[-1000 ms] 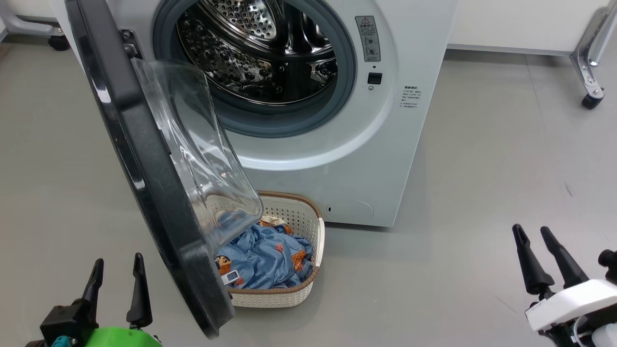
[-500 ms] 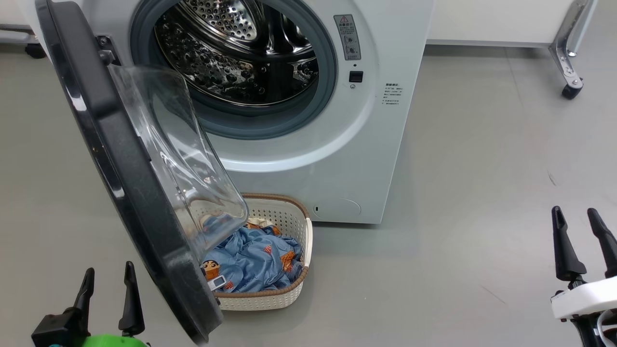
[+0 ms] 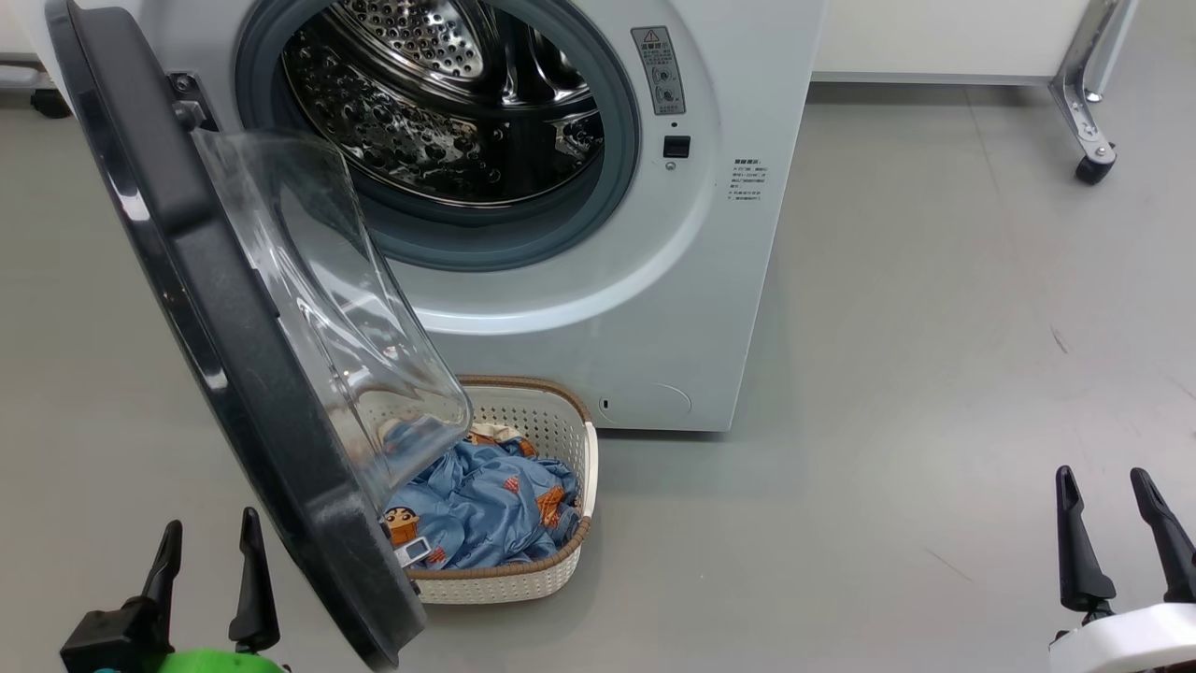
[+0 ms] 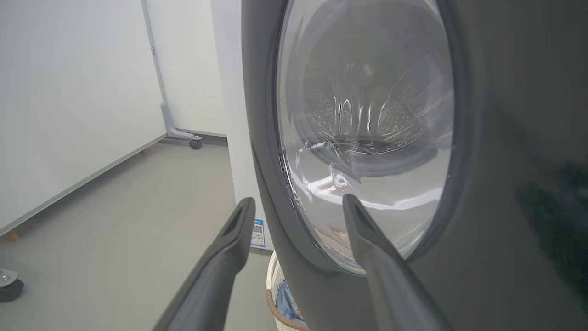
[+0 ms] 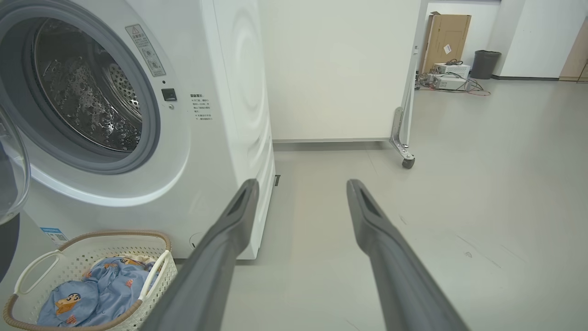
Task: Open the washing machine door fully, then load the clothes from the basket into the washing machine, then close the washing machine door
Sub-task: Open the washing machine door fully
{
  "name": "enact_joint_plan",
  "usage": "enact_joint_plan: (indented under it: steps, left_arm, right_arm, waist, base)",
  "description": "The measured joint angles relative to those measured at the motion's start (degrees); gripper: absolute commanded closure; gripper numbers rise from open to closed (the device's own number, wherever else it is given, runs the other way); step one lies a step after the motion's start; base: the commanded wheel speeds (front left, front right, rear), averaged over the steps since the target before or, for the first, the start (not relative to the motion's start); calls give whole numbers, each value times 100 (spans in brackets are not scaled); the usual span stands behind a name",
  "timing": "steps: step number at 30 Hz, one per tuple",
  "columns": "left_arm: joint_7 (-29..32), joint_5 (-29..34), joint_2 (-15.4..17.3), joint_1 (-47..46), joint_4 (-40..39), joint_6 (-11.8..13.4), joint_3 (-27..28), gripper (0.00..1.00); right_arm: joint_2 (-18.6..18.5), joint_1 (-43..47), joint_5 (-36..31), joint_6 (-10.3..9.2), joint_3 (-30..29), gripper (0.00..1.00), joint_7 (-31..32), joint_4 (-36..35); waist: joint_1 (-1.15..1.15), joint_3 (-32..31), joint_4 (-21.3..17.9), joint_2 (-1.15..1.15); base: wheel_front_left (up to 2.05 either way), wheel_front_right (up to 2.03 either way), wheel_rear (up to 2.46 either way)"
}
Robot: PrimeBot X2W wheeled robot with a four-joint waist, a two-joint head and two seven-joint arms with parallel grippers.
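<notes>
The white washing machine (image 3: 673, 280) stands ahead, its steel drum (image 3: 439, 103) exposed. Its black-rimmed door (image 3: 215, 346) with a clear glass bowl hangs partly open, swung out over the basket. The cream basket (image 3: 523, 579) sits on the floor at the machine's foot, holding light blue printed clothes (image 3: 476, 509). My left gripper (image 3: 206, 542) is open at the lower left, just outside the door's outer face (image 4: 482, 138). Far off at the lower right, my right gripper (image 3: 1112, 500) is open with nothing between its fingers. The basket (image 5: 27, 280) and clothes (image 5: 92, 294) sit low left in the right wrist view.
A white panel on a metal leg with a caster (image 3: 1089, 168) stands back right; another caster leg (image 4: 195, 143) stands left of the machine. A cardboard box (image 5: 443, 41), a dark bin (image 5: 484, 64) and cables lie far off. Grey floor (image 3: 934, 374) spreads to the right.
The head camera has shifted, sliding the whole scene left in the picture. My right gripper now sits lower in the picture than half a second ago. The door's angle looks unchanged.
</notes>
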Motion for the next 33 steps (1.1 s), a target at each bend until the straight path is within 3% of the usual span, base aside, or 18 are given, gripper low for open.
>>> enact_joint_plan:
  steps: [17,33]
  left_arm:
    - [0,43,0,1,1,0,-3,0]
    - [0,43,0,2,0,0,-24,0]
  right_arm:
    - [514,307,-464,80,-407,0,0,-32]
    - [704,363,-779,213,-583,0,0,4]
  waist:
    - [0,9,37,0]
    - [0,-5,92,0]
  base:
    - [0,0,0]
    - [0,0,0]
